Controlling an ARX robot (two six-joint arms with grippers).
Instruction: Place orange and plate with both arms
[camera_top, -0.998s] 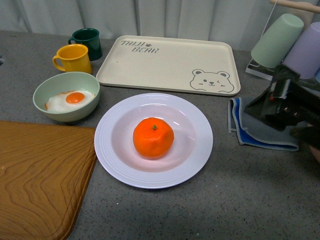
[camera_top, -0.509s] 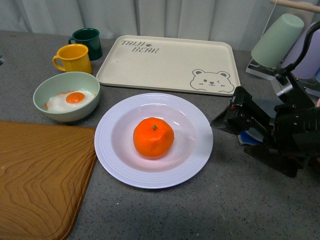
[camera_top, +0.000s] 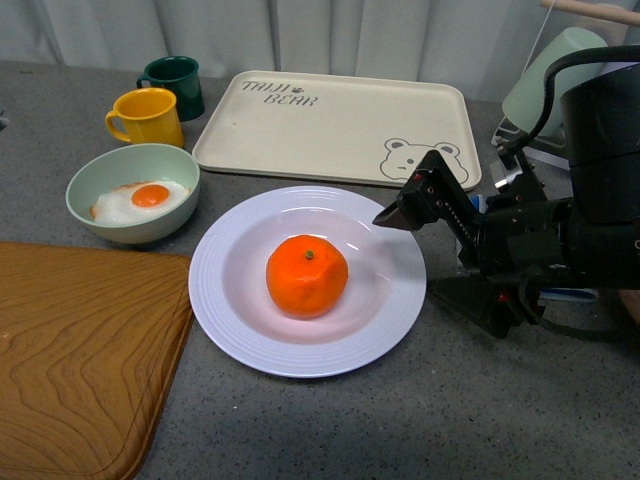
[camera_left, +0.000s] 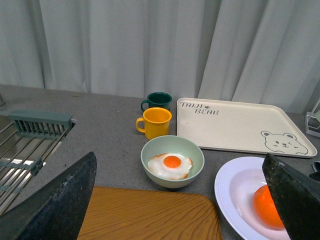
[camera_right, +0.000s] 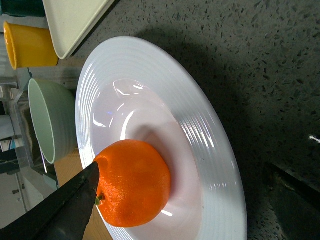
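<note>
The orange (camera_top: 307, 275) sits in the middle of the white ridged plate (camera_top: 215, 290) at the table's centre. My right gripper (camera_top: 405, 255) is open at the plate's right rim, one finger over the rim and the other low on the table beside it. In the right wrist view the orange (camera_right: 135, 185) and plate (camera_right: 210, 140) lie between the spread fingers of the right gripper (camera_right: 182, 170), with nothing gripped. My left gripper (camera_left: 178, 156) is open and empty, high above the table's left side. It looks onto the plate (camera_left: 235, 187) and the orange (camera_left: 267, 205).
A beige bear tray (camera_top: 340, 125) lies behind the plate. A pale green bowl with a fried egg (camera_top: 133, 195), a yellow mug (camera_top: 148, 117) and a dark green mug (camera_top: 175, 85) stand to the left. A wooden board (camera_top: 80, 360) fills the near left. Upturned cups (camera_top: 550, 75) stand far right.
My right arm has swung in from the right edge toward the left, over the blue-grey cloth, to the plate's right rim. The orange and plate have not moved.
</note>
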